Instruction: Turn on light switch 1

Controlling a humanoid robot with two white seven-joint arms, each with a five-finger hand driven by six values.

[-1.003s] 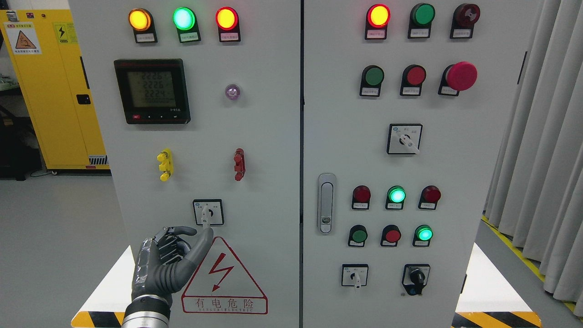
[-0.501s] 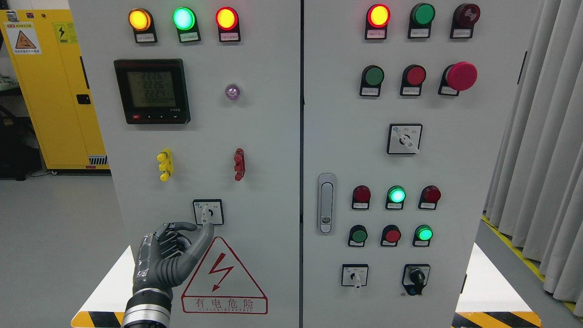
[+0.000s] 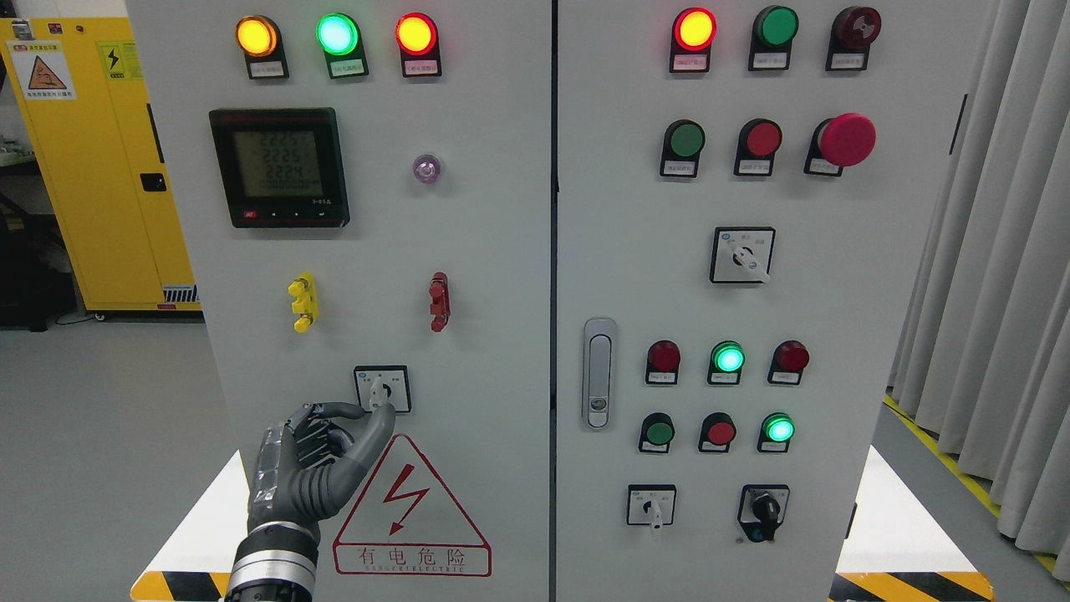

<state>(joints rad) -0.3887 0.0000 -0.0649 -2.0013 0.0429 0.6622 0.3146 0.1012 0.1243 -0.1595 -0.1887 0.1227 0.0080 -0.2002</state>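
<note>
From the head camera, the switch (image 3: 382, 390) sat low on the left door (image 3: 485, 251) of the cabinet, a small rotary selector in a black-framed plate with its white knob pointing down. It lay below and between the yellow handle (image 3: 303, 302) and the red handle (image 3: 439, 301), and just above the tip of the red warning triangle (image 3: 410, 510).

The left hand (image 3: 322, 468) came up from the bottom edge, left of the middle, its metal wrist cuff at the frame's lower border. It was raised in front of the door, back of the hand facing the camera. The thumb (image 3: 372, 439) stretched up and to the right, its tip at the lower end of the knob; whether it truly touched could not be told. The forefinger reached rightward toward the plate's lower left corner, stopping just beside it. The other fingers were curled in toward the palm. The hand gripped nothing: thumb and forefinger formed a narrow pinch just under the switch, apart from each other.

The right hand did not show.
</note>
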